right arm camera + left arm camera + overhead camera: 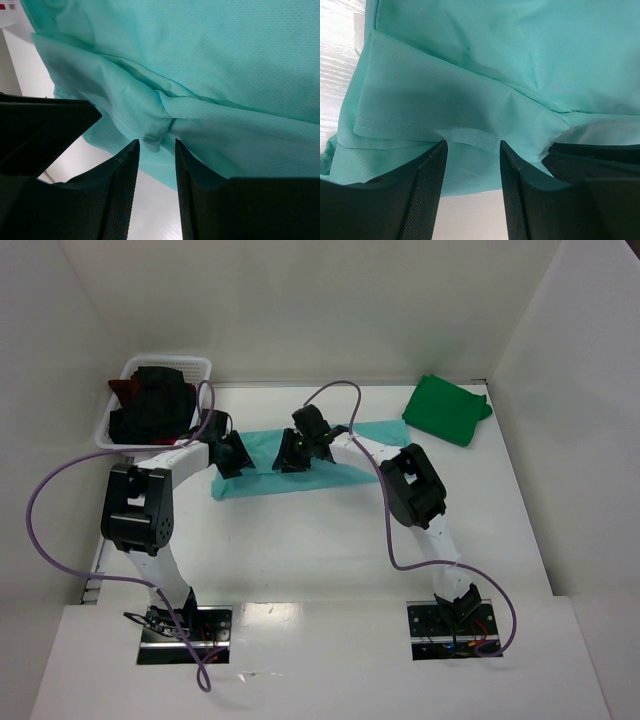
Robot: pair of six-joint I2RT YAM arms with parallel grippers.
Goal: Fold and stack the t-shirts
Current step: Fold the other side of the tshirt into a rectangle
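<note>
A light teal t-shirt (340, 468) lies folded into a long strip across the middle of the table. Both grippers are low over its left half. My left gripper (234, 454) stands at the strip's left end. Its jaws (472, 145) are open, and the teal t-shirt's (470, 75) hemmed edge lies just past the tips, not pinched. My right gripper (296, 451) is beside it near the strip's middle, open (156, 141), with a small bunched fold of the teal t-shirt (225, 65) at its tips. A darker green t-shirt (447, 410) lies folded at the back right.
A white lattice basket (170, 361) at the back left holds a black t-shirt (155, 402) and a dark red one (122, 391). White walls close in the table on three sides. Purple cables loop off both arms.
</note>
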